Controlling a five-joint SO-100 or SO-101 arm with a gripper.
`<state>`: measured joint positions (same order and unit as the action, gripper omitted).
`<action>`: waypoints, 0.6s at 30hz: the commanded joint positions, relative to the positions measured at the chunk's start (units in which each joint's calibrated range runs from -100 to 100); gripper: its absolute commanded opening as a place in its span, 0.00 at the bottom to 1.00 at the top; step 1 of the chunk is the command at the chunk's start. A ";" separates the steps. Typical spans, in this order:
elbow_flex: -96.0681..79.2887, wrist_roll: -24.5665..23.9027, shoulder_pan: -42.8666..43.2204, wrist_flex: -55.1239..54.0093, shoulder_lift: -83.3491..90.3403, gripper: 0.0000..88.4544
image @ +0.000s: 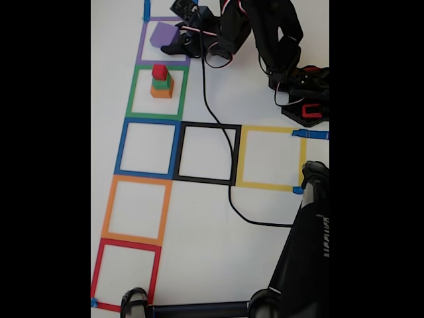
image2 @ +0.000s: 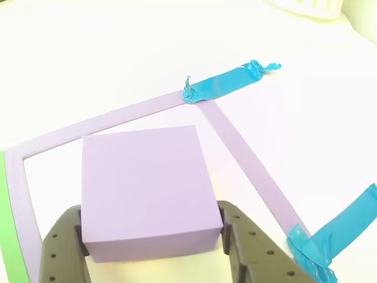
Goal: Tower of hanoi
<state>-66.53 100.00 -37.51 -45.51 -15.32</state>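
The gripper [image2: 150,244] is grasping the purple cube [image2: 144,186] in the purple square [image: 142,46], since red [image: 159,71], green [image: 161,83], orange [image: 161,92] are stacking beside it

In the fixed view, the biggest cube [image: 163,34] sits inside the top taped square [image: 142,41] at the worktop's [image: 212,252] far left corner, between the claw's [image: 177,36] fingers. In the next square [image: 136,93] toward the near edge stands a stack of 3 cubes [image: 161,81], smallest on top.
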 commanded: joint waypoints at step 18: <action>50.53 0.00 5.68 98.38 43.87 0.14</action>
<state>-36.25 100.00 -33.88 32.12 24.53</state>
